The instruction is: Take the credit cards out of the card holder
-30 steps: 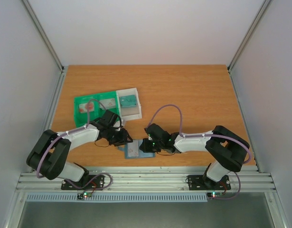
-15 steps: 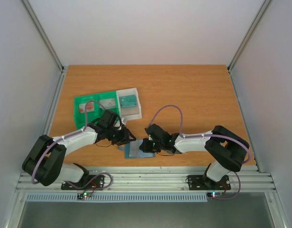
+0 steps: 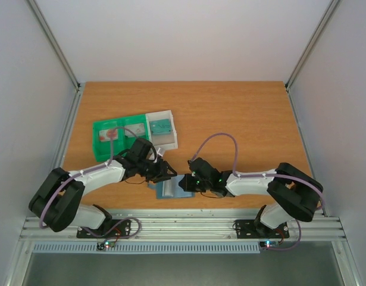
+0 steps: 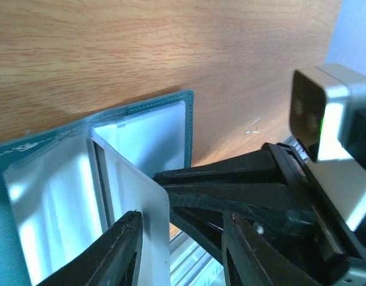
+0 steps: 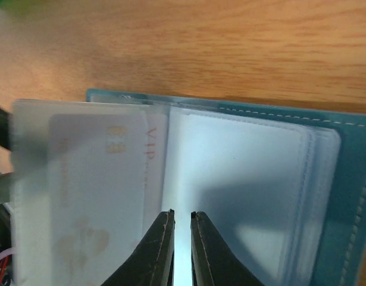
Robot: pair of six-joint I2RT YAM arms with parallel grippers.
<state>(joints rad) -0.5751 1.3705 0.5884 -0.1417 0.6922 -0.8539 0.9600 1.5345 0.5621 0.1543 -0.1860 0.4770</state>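
Card holder (image 3: pixel 169 189) lies open on the worktop (image 3: pixel 242 113) at its near edge, between the two arms, with its long axis running left to right. The right gripper (image 5: pixel 182 213) reaches it from the right with jaws almost together. They look pinched on a thin clear pocket leaf near the fold, propping that leaf up off the teal cover.

Inside the raised leaf sits a pale credit card (image 5: pixel 90 196), its chip and the letters VIP showing through the plastic. Its long side seems to run roughly front to back in the scene.

The left gripper (image 4: pixel 183 219) comes in from the left with jaws apart. The free edge of the raised leaf stands between them, close to one finger and clear of the other, so nothing is clamped.

The coming move turns on this: the card is edge-on to the open left jaws and just to their right, and the left arm is the free one. It would need to close on the card itself and draw it out of the pocket. I cannot tell which side of the pocket is open. Catching the plastic with the card would probably drag the whole holder.

The green tray (image 3: pixel 114 134) stands farther back on the left, well apart.
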